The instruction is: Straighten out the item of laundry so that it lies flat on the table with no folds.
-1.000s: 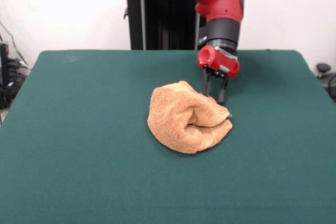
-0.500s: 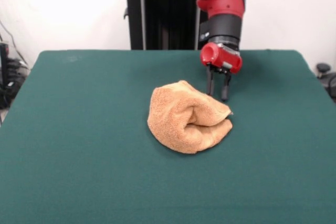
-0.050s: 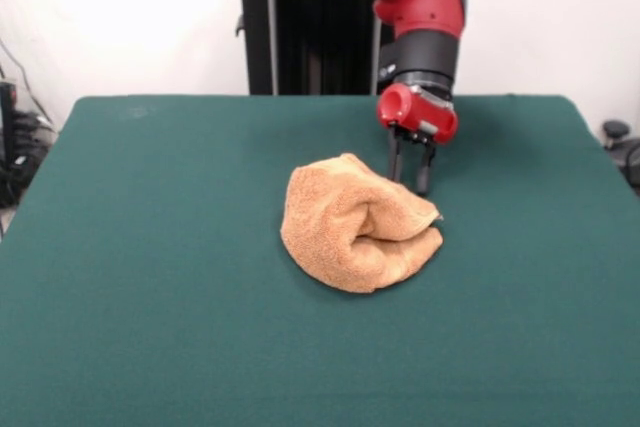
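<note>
The item of laundry [image 3: 355, 237], a light orange-tan terry towel, lies bunched and rolled over itself in a lump near the middle of the green table [image 3: 150, 277]. One corner of it sticks out to the right. My gripper [image 3: 408, 185] hangs just behind the towel's right rear edge, pointing down. Its two dark fingers [image 3: 424, 169] stand apart, open, with nothing between them, and their tips hover close above the cloth of the table, beside the towel rather than on it.
The red and black arm [image 3: 420, 17] comes down from the top over the table's far side. A black pedestal [image 3: 300, 37] stands behind the table's far edge. Dark equipment shows past the table's left edge [image 3: 15, 147].
The gripper lifted slightly and shifted right, then eased back a little to the left and down. The towel has kept its shape and place.
</note>
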Robot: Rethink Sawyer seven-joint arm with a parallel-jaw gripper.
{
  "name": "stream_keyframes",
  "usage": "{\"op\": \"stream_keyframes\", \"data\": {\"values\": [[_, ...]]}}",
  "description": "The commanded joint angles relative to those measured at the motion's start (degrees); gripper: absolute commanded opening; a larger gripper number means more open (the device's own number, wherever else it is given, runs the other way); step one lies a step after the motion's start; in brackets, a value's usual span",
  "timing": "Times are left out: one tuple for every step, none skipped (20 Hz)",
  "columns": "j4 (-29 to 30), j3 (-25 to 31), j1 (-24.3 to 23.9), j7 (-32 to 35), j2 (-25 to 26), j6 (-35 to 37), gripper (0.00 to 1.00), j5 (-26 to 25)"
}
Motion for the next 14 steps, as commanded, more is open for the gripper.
{"op": "stream_keyframes", "data": {"values": [[-5.57, 3.83, 0.69, 5.83, 4.34, -2.71, 1.0, 6.29], [-5.29, 3.86, 0.68, 6.5, 4.31, -4.87, 1.0, 6.77], [-5.12, 3.81, 0.73, 6.8, 4.28, -6.06, 1.0, 6.98], [-4.94, 3.66, 0.88, 6.88, 4.26, -7.2, 1.0, 7.26], [-4.88, 3.61, 1.1, 6.68, 4.24, -7.11, 1.0, 7.42], [-5.08, 3.67, 1.16, 6.35, 4.39, -6.67, 1.0, 7.37], [-5.28, 3.81, 1.03, 6.24, 4.43, -6.17, 1.0, 7.18], [-5.67, 4.11, 0.76, 6.26, 4.59, -5.93, 1.0, 6.87], [-5.71, 4.15, 0.75, 6.14, 4.63, -5.77, 1.0, 7.0], [-5.7, 4.03, 0.86, 6.03, 4.87, -6.61, 1.0, 7.78], [-5.48, 3.86, 1.06, 5.94, 5.01, -7.48, 1.0, 8.62], [-5.1, 3.57, 1.32, 6.07, 4.92, -9.28, 1.0, 9.56], [-4.91, 3.42, 1.49, 5.97, 4.87, -9.82, 1.0, 10.18], [-4.61, 3.14, 1.72, 5.92, 4.83, -11.19, 1.0, 10.89]]}}
